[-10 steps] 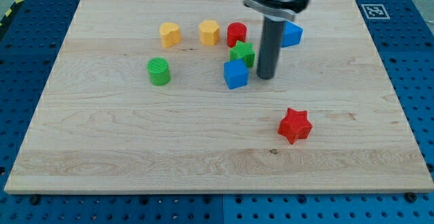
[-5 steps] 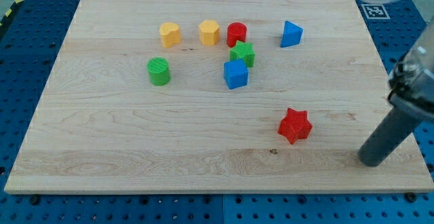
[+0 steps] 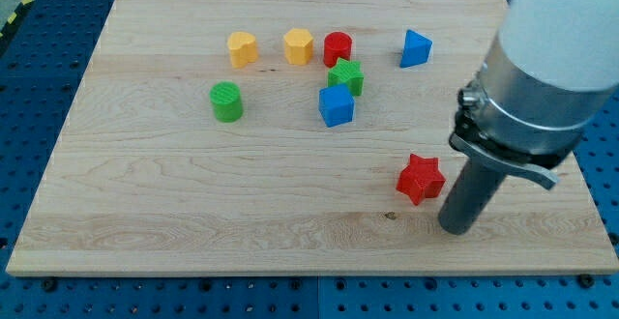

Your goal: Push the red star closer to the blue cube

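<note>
The red star [image 3: 420, 178] lies on the wooden board [image 3: 174, 193] at the view's lower right. The blue cube [image 3: 337, 105] sits up and to the left of it, near the board's middle. My tip [image 3: 456, 229] rests on the board just below and right of the red star, a small gap apart from it. The rod and arm rise to the view's upper right.
A green star [image 3: 346, 75] touches the blue cube's top right, with a red cylinder [image 3: 338, 47] above it. Two yellow blocks [image 3: 242, 48] [image 3: 299, 45] sit at the top left, a green cylinder [image 3: 227, 101] to the left, a blue triangular block [image 3: 415, 48] at the top right.
My tip swept from beside the blue cube to the board's lower right edge, then came back left to just below-right of the red star. No block has moved.
</note>
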You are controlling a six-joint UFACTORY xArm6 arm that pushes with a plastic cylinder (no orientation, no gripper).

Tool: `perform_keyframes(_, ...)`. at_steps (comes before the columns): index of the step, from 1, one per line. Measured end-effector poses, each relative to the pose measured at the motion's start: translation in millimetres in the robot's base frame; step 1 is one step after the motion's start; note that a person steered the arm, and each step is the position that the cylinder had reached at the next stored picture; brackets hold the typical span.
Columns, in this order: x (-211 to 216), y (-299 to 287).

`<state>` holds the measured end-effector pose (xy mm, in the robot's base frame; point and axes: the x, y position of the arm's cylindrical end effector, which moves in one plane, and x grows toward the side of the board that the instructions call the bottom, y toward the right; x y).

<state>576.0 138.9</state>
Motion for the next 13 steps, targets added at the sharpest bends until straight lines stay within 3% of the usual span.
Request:
perform_keyframes(2, -30.3, -1.9)
perform_keyframes(5, -30.5, -76.3)
perform_keyframes(8, -37.3, -18.9)
perform_keyframes(13, -81.9, -54.8)
